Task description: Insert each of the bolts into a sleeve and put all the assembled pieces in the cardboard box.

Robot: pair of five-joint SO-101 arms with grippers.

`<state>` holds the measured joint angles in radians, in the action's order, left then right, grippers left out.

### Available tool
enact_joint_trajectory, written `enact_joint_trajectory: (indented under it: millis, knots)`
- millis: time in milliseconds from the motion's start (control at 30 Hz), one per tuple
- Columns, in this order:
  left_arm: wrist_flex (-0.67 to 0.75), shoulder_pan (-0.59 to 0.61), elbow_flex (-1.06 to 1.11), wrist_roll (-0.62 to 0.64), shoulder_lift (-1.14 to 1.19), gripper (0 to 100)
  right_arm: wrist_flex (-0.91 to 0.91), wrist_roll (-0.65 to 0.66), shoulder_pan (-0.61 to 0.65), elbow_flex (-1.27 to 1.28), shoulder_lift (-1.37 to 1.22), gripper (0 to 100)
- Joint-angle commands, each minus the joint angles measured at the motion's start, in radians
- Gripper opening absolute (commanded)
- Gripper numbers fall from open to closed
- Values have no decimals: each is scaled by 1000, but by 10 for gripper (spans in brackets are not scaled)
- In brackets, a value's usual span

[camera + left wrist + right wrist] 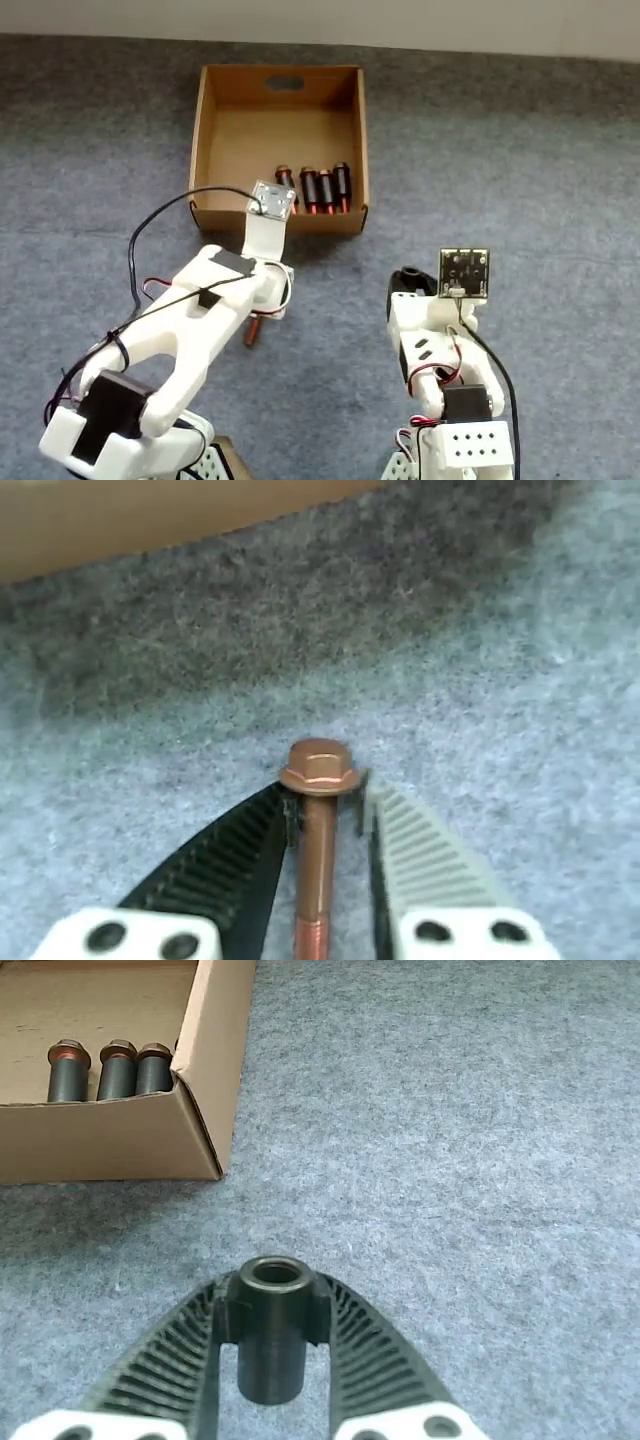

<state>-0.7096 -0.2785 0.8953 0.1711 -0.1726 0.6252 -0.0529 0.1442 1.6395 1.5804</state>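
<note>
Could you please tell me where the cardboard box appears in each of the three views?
High view: the cardboard box sits at the top, left of centre.
Left wrist view: its brown wall lies beyond the bolt.
Right wrist view: its corner lies beyond the sleeve.
Shared landmark: the grey carpet.

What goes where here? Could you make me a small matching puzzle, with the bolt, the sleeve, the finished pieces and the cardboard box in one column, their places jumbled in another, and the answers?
Things
1. bolt
2. sleeve
3. assembled pieces
4. cardboard box

Places
A. lying side by side inside the box
B. held in the right gripper
C. resting on the grey carpet, open side up
D. between the left gripper's fingers

Pairs: 1-D, 2-B, 3-A, 4-C
</note>
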Motion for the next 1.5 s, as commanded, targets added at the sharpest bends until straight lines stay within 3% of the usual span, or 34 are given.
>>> enact_joint_trajectory:
  millis: [0,367,500,733,967,1100,1267,1467]
  knots:
    - [18,5,2,-3,-31,2,-15,-3,10,-7,12,5]
    - [21,12,8,-8,-107,7,-15,-3,10,-7,12,5]
    - [31,5,85,-5,-314,7,-16,-3,10,-5,12,5]
    - [198,5,251,-2,-708,7,-21,-9,87,-18,13,5]
    - [212,5,263,0,-1009,7,-159,-3,128,-61,13,5]
    - [321,4,269,0,-1127,7,-288,-3,128,-85,13,5]
    - [440,-8,263,0,-1161,7,-452,-3,130,-76,12,5]
    - [563,-96,263,0,-1129,7,-492,-3,236,-82,12,5]
